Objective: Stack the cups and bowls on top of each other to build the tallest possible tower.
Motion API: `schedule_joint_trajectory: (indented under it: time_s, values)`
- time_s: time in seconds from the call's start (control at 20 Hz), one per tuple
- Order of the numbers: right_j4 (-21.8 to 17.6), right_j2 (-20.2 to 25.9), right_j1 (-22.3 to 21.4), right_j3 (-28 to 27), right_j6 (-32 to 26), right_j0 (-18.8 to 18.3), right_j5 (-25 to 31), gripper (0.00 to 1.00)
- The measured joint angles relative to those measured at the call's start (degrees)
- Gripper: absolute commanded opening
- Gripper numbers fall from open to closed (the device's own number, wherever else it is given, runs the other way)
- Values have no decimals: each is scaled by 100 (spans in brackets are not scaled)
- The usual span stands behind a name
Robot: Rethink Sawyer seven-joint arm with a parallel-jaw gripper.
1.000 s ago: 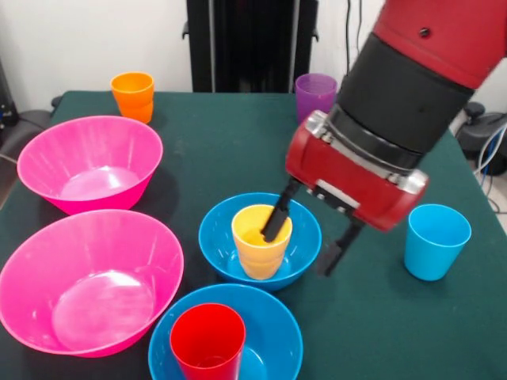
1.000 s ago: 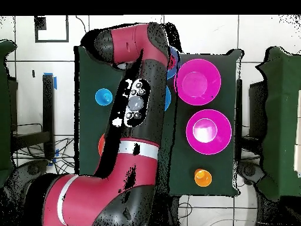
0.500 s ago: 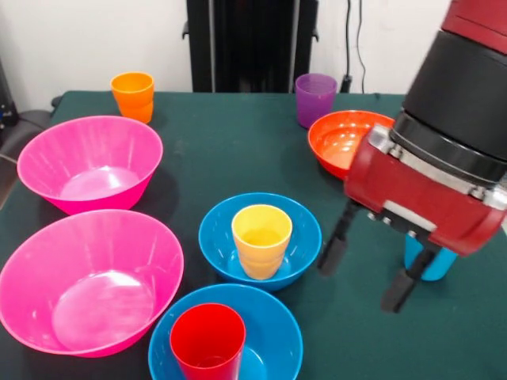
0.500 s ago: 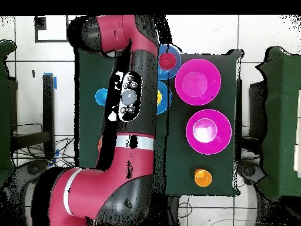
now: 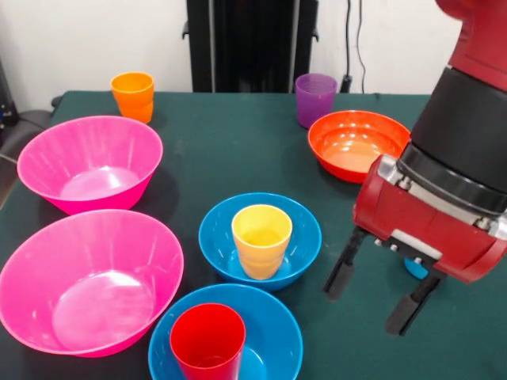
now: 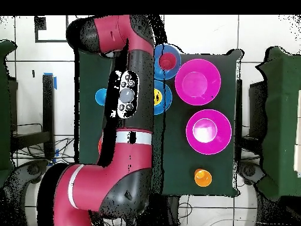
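Note:
My gripper [image 5: 374,289] is open and empty, its fingers hanging well above the table at the right. The light blue cup [image 5: 416,267] is almost wholly hidden behind the gripper's red body; it shows beside the arm in the overhead view [image 6: 103,96]. The yellow cup [image 5: 261,237] stands upright in a blue bowl [image 5: 218,237] at the centre, to the gripper's left. The red cup [image 5: 207,344] stands in the second blue bowl [image 5: 277,332] at the front. The orange-red bowl [image 5: 356,142] lies behind the gripper. No tower is stacked higher than a cup in a bowl.
Two pink bowls [image 5: 91,162] [image 5: 87,281] sit on the left. The orange cup [image 5: 133,95] and the purple cup [image 5: 315,99] stand at the far edge. In the overhead view the arm [image 6: 132,100] covers much of the table's left half.
The gripper has left the yellow cup and swung right to the light blue cup, now covering it. The cups and bowls have not moved.

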Motion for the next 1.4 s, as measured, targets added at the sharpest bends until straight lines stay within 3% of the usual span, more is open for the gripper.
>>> schedule_joint_trajectory:
  time_s: [0.75, 1.4]
  values:
    - [0, -270, 412, -198, 0, -218, 1, 100]
    - [11, -274, 426, -178, 0, -290, 1, 100]
